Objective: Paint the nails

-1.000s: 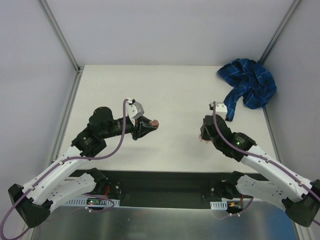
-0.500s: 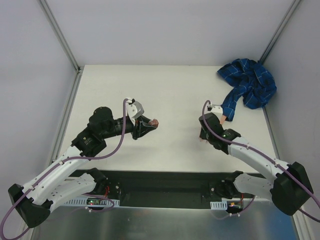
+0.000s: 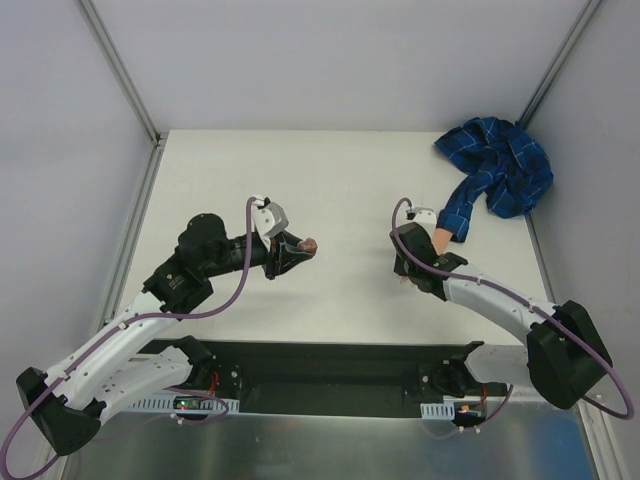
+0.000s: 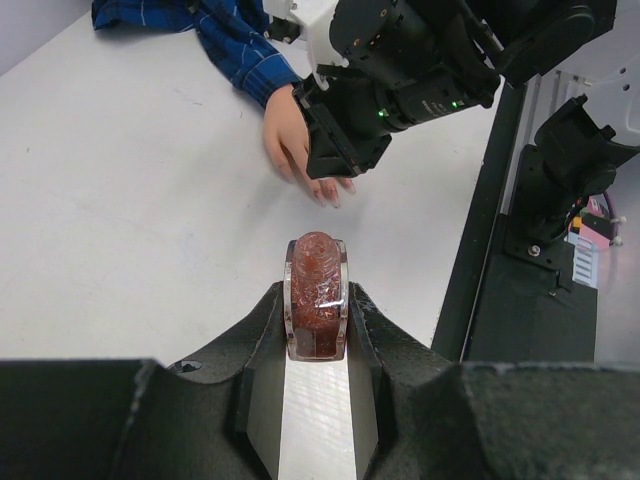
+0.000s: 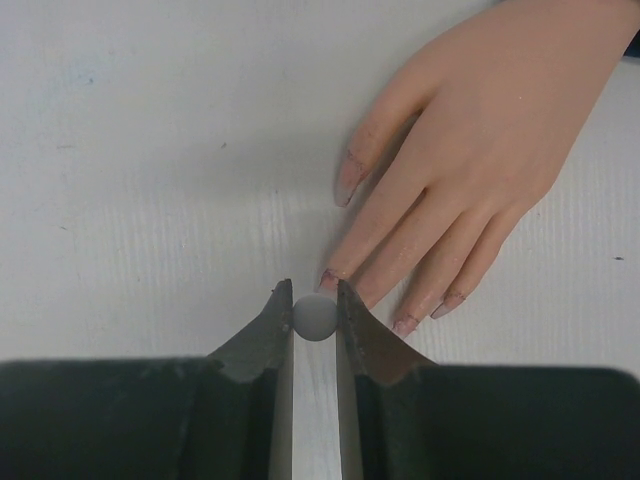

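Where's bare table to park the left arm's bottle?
Bare table lies far left, beyond the left gripper toward the back wall, and in the middle between the bottle and the fake hand. Crowded right: the plaid sleeve fills the far corner; the right gripper, pinching a grey knob, sits at the nails.

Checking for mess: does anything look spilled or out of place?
No spill shows. Pinkish smudges stray onto the skin around the nails of the fake hand, and its plaid sleeve lies crumpled in a heap.
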Motion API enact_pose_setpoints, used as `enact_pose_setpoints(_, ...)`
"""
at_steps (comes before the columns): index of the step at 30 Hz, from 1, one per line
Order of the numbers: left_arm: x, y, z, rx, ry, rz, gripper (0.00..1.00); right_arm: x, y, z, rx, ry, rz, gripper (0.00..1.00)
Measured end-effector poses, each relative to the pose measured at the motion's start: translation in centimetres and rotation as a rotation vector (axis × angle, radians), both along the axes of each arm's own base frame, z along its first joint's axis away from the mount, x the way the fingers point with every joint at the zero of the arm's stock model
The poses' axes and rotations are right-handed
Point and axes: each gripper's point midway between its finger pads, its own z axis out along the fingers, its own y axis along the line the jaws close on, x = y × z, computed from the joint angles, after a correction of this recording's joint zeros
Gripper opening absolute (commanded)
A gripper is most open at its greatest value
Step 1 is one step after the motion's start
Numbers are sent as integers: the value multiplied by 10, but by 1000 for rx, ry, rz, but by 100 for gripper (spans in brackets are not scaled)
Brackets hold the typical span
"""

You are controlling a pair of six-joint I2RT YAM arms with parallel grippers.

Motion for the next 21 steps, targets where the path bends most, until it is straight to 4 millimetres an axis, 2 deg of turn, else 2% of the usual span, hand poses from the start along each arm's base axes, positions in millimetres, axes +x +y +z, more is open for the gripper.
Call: enact_pose_setpoints(21, 2, -1, -4, 8, 11, 0, 0, 7, -4, -14, -56, 27, -16, 1)
